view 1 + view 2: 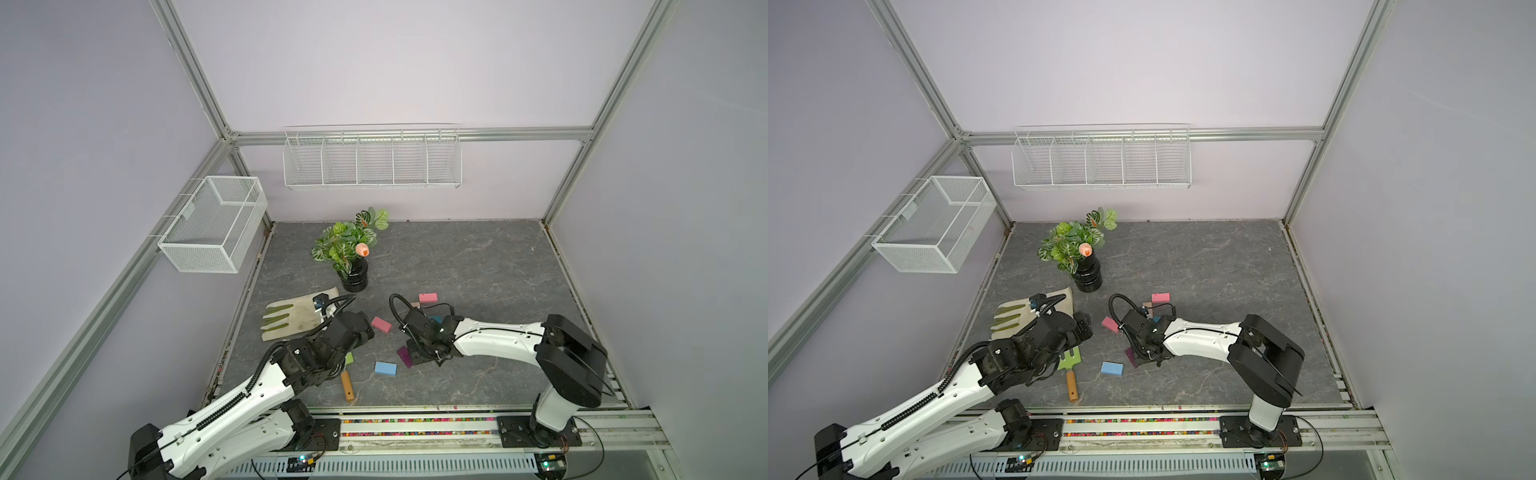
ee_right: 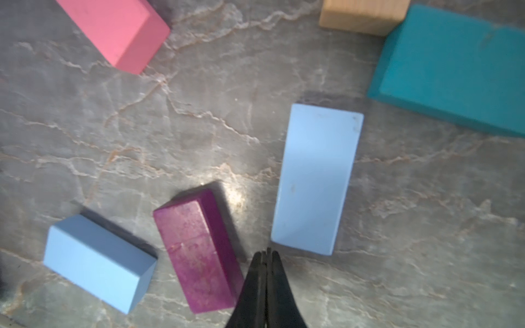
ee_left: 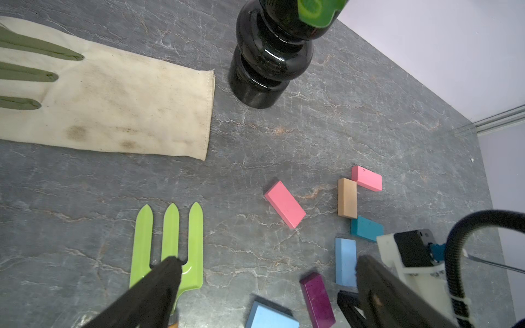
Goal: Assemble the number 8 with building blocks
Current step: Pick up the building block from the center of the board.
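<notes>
While the right gripper (image 2: 265, 257) hangs pinched shut, empty, between a dark purple brick (image 2: 199, 252) and a light blue brick (image 2: 315, 181) on the tabletop (image 2: 142, 142), the left gripper (image 3: 267, 261) gapes over a garden fork (image 3: 170, 244); light, rigid, smooth, the bricks likely suit a long-side pinch.

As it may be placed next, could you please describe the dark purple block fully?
The dark purple block is a small rectangular brick, painted magenta-purple, its face worn and speckled. It lies on the grey table between two light blue blocks, touching neither; the shut right gripper hangs just beside it.
</notes>
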Action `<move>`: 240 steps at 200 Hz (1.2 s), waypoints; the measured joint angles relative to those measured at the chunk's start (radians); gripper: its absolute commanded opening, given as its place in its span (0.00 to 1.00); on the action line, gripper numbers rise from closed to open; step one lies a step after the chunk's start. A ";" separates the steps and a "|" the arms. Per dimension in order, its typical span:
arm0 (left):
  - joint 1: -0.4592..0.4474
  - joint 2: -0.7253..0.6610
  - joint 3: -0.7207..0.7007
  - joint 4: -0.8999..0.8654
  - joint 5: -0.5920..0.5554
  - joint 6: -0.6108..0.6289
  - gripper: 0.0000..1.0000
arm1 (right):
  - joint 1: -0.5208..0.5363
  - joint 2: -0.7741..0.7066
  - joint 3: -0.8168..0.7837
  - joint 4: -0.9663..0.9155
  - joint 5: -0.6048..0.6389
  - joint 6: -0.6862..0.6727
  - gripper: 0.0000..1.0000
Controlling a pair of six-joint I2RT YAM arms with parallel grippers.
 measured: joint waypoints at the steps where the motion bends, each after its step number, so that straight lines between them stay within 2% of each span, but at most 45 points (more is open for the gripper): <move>1: 0.000 0.000 0.000 0.000 0.000 0.000 1.00 | 0.000 0.000 0.000 0.000 0.000 0.000 0.08; 28: 0.000 0.001 0.000 0.000 0.000 0.000 1.00 | 0.007 0.000 0.019 0.000 0.001 -0.013 0.11; 44: 0.000 0.003 0.000 0.000 0.000 0.000 1.00 | 0.008 0.000 0.028 -0.001 0.001 -0.029 0.34; 54: 0.000 0.005 0.000 0.000 0.000 0.000 1.00 | 0.008 -0.001 0.032 -0.001 0.004 -0.027 0.45; 69: 0.000 0.005 0.000 0.000 0.000 0.000 1.00 | 0.008 -0.002 0.039 -0.011 0.002 -0.050 0.55; 85: 0.000 -0.001 0.000 -0.003 -0.005 0.000 1.00 | 0.010 -0.002 0.051 -0.023 -0.005 -0.062 0.60; 152: 0.000 -0.042 0.000 -0.026 -0.030 -0.001 1.00 | 0.058 0.007 0.066 -0.041 -0.037 -0.088 0.60; 226: 0.000 -0.042 0.000 -0.026 -0.030 -0.001 1.00 | 0.068 0.112 0.126 -0.050 -0.049 -0.101 0.56; 240: 0.000 -0.042 0.000 -0.026 -0.030 -0.001 1.00 | 0.068 0.118 0.135 -0.051 -0.048 -0.105 0.47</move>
